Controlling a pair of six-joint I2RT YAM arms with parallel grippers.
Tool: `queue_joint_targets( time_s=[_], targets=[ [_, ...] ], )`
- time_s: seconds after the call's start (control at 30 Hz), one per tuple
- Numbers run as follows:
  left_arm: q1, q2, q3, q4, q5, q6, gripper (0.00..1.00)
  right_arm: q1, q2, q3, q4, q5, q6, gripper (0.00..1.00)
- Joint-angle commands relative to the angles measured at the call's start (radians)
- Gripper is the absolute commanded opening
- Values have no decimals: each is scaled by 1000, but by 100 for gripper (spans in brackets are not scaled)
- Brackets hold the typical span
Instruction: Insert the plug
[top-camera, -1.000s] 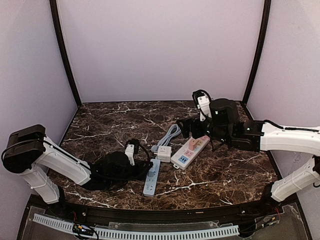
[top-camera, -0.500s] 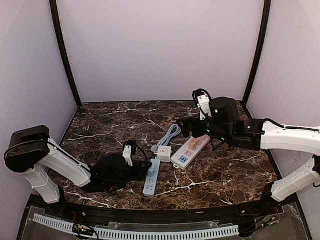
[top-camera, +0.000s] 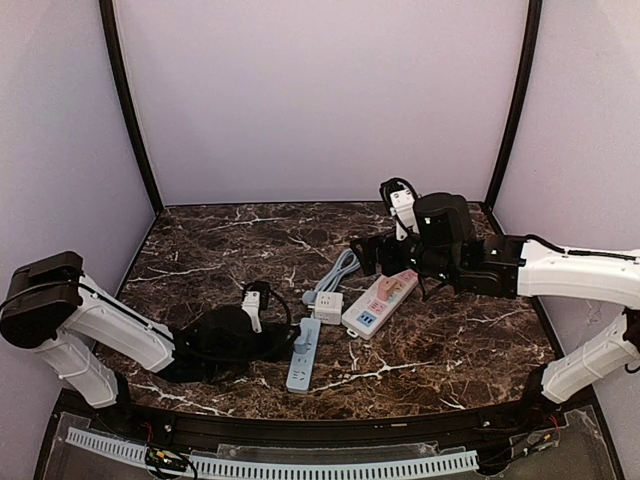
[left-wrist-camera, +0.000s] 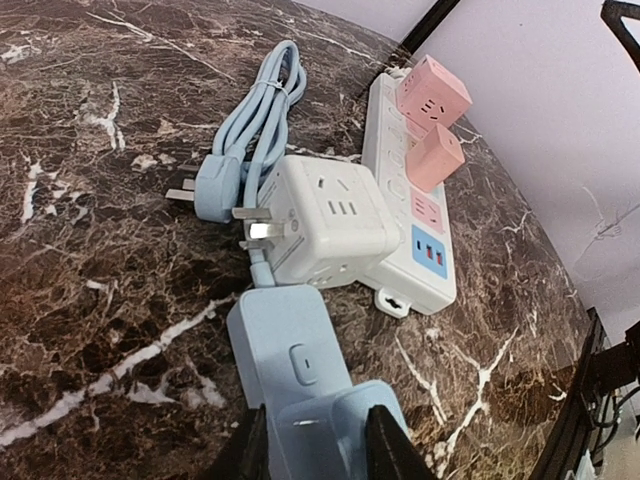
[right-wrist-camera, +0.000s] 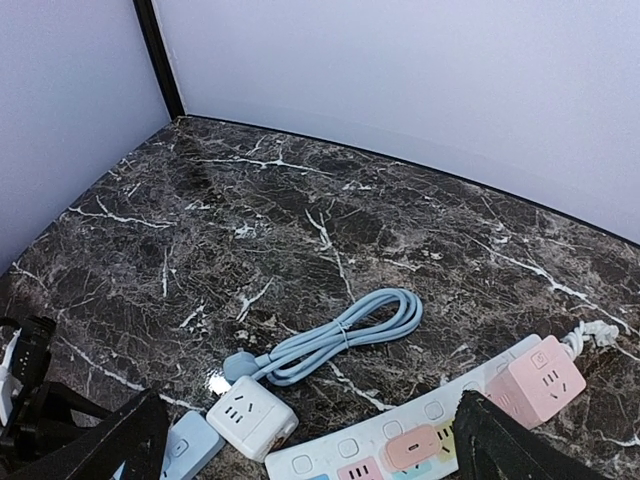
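A light blue plug (left-wrist-camera: 335, 440) sits on top of the light blue power strip (left-wrist-camera: 290, 340), near the strip's end with the button. My left gripper (left-wrist-camera: 315, 432) is opening around this plug, one finger on each side. In the top view the plug (top-camera: 300, 343) and strip (top-camera: 303, 372) lie at front centre, with the left gripper (top-camera: 290, 345) reaching in low from the left. My right gripper (right-wrist-camera: 308, 400) hangs open and holds nothing, hovering over the white power strip (right-wrist-camera: 400, 445).
A white cube adapter (left-wrist-camera: 330, 215) lies against the white strip (left-wrist-camera: 400, 190), which carries two pink cubes (left-wrist-camera: 432, 90). The strip's coiled blue cable (left-wrist-camera: 265, 110) and its three-pin end (left-wrist-camera: 210, 190) lie behind. The right gripper (top-camera: 368, 258) is back right.
The left arm has drawn back slightly to the left while its fingers stay at the blue plug. The right arm has barely shifted.
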Motion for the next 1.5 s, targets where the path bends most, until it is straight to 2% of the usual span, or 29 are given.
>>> queue_joint_targets(
  time_s=[0.0, 0.2, 0.4, 0.63, 0.8, 0.93, 1.13, 1.47],
  targets=[
    [-11, -23, -43, -671, -1, 61, 39, -6, 26, 44, -19, -26, -14, 99],
    [-11, -204, 25, -787, -76, 97, 58, -6, 93, 99, -100, -146, -149, 99],
    [-11, -316, 66, -821, -127, 154, 67, -17, 158, 103, -115, -222, -308, 99],
    [-11, -340, 128, -824, -130, 222, 68, -24, 237, 74, -114, -346, -462, 99],
    [-11, -335, 128, -732, -148, 293, 70, -77, 346, 99, -111, -434, -558, 99],
    [-9, -319, 117, -655, -172, 336, 72, -139, 438, 154, -109, -509, -592, 97],
    [-7, -300, 107, -587, -169, 366, 71, -161, 549, 208, -106, -607, -658, 95],
    [15, -299, 100, -548, -161, 386, 70, -166, 614, 241, -74, -742, -722, 90]
  ],
)
